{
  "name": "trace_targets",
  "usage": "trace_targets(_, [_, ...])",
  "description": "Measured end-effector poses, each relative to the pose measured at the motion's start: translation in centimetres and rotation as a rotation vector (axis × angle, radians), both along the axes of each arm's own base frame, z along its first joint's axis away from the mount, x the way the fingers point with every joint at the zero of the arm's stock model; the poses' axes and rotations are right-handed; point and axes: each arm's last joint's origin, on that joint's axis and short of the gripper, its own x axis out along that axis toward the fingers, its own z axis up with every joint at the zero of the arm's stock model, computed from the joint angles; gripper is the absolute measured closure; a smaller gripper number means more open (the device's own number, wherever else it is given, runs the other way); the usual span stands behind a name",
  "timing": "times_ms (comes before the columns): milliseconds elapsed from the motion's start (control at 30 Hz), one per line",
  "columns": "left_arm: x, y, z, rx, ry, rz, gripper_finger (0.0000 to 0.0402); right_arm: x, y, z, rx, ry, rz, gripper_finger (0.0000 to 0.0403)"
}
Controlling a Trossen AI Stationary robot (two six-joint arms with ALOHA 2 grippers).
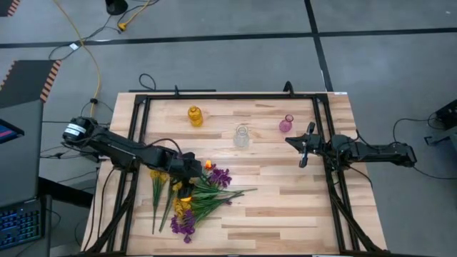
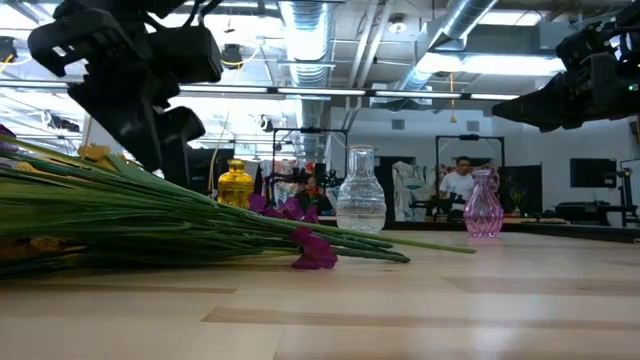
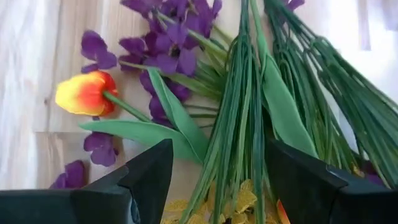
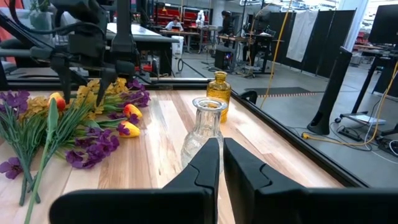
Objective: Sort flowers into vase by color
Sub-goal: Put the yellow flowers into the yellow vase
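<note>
The left gripper (image 1: 191, 170) hangs over the heap of flowers (image 1: 196, 196) at the table's (image 1: 285, 207) front left, fingers (image 3: 146, 177) spread wide to either side of a bundle of green stems (image 3: 249, 124) — apparently not yet gripping them. An orange-yellow tulip bud (image 3: 84, 93) and purple blooms (image 3: 165, 37) lie just beside it. The right gripper (image 1: 305, 146) waits at the table's right, fingers (image 4: 199, 171) closed and empty — near the pink vase (image 1: 285, 124), with the clear vase (image 1: 242, 135) and yellow vase (image 1: 195, 116) farther left.
</note>
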Motion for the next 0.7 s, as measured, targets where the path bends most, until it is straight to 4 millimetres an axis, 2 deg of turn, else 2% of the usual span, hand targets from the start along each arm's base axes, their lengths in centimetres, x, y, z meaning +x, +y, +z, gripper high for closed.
trace_targets(133, [0.2,-0.1,-0.9,-0.005,0.039,-0.005,0.0165,0.0,0.0,0.0,0.0,0.0,0.0,0.0351])
trace_targets(267, [0.3,-0.2,-1.2,-0.028,0.064,0.005,0.0191,0.0,0.0,0.0,0.0,-0.001,0.0,0.0351])
trace_targets(700, [0.2,-0.2,-1.2,-0.037,0.073,-0.001,0.0346,0.0,0.0,0.0,0.0,-0.002,-0.001,0.0351])
